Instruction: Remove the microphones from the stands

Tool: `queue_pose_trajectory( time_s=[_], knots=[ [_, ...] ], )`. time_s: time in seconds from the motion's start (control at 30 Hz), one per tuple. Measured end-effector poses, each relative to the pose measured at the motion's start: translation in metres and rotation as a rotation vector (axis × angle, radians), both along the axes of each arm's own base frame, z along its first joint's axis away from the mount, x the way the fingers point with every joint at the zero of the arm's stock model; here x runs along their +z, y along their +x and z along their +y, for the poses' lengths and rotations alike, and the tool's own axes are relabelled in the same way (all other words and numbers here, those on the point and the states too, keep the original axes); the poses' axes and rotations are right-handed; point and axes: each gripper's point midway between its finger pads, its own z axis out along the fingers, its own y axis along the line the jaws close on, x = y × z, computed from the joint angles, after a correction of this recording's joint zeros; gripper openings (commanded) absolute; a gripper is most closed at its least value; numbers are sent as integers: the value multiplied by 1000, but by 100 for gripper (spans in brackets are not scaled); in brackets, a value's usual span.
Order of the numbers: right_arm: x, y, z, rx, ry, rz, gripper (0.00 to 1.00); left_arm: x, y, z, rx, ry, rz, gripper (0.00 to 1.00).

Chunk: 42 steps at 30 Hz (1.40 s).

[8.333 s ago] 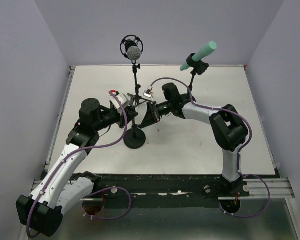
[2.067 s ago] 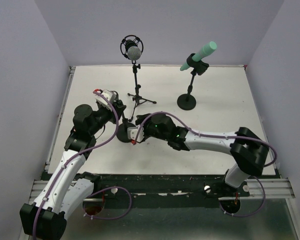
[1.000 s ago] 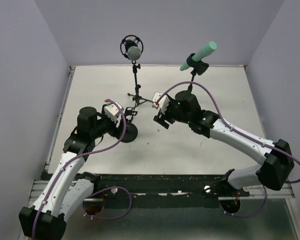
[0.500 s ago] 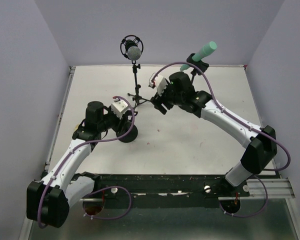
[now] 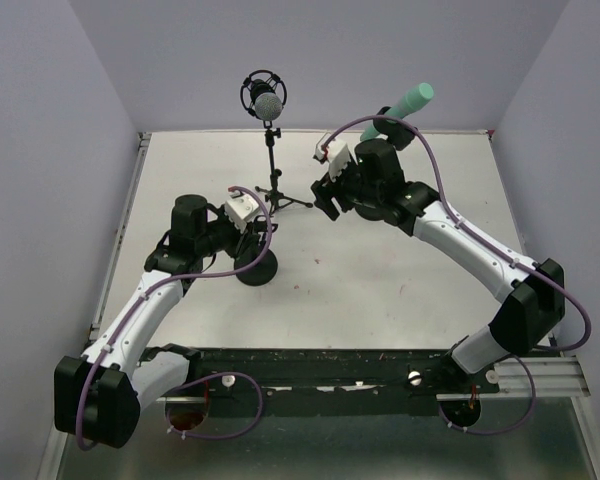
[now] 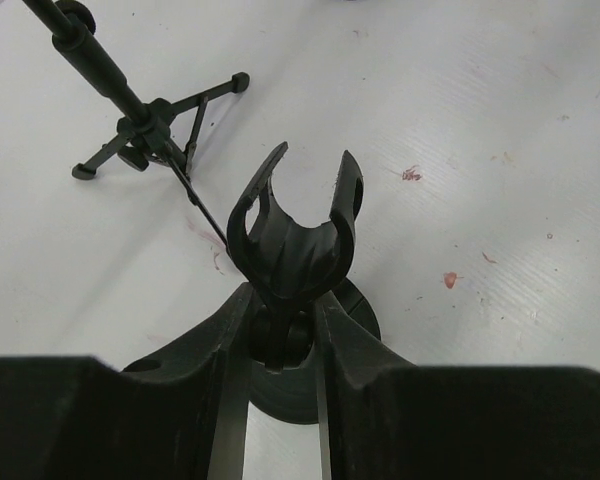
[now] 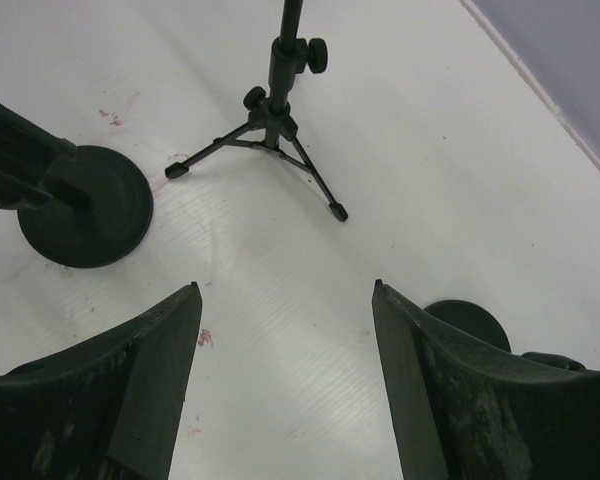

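**A:** White table (image 5: 430, 270), lavender walls (image 5: 60, 100) on three sides. What stands on it?

**B:** Three stands. At the back centre a tripod stand (image 5: 272, 170) carries a black microphone (image 5: 266, 100) with a silver grille, ringed by a shock mount. To its right, the teal microphone (image 5: 400, 106) sits tilted in the holder of a second stand (image 5: 393, 133), head pointing up and to the right. From overhead, the right arm hides most of that stand.

**A:** And the third?

**B:** An empty stand (image 5: 257, 268) with a round base, nearer the arms and left of centre. Its forked clip (image 6: 295, 235) holds nothing.

**A:** Where is the left gripper?

**B:** The left gripper (image 6: 280, 325) is at the neck just below that clip. Its fingers (image 6: 220, 350) lie against both sides of the neck, pinching it.

**A:** And the right gripper?

**B:** The right gripper (image 5: 327, 192) hangs above the table between the tripod stand and the second stand. It is lower than the teal microphone and apart from it. Its jaws are spread wide with only bare table between them. Its wrist camera shows the tripod legs ahead, the empty stand's base to the left, and another round base (image 7: 467, 322) at the lower right.

**A:** So both microphones sit on their stands?

**B:** Yes, and neither gripper touches one.
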Motion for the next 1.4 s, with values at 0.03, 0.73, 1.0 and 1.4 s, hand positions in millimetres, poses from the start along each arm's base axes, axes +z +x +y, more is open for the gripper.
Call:
queue_pose_trajectory(
  time_s=[0.03,0.73,1.0,1.4],
  knots=[
    [2,0,0,1,5,-4,77,0,0,0,-5,6,-8,22],
    [36,-15,-14,19,15,-94,76,4,66,92,383,16,-77,0],
    [32,-19,-17,26,-3,-78,76,12,128,140,548,-15,-64,6],
    [29,-24,-16,47,-3,-60,77,37,179,169,602,-41,-91,68]
  ],
)
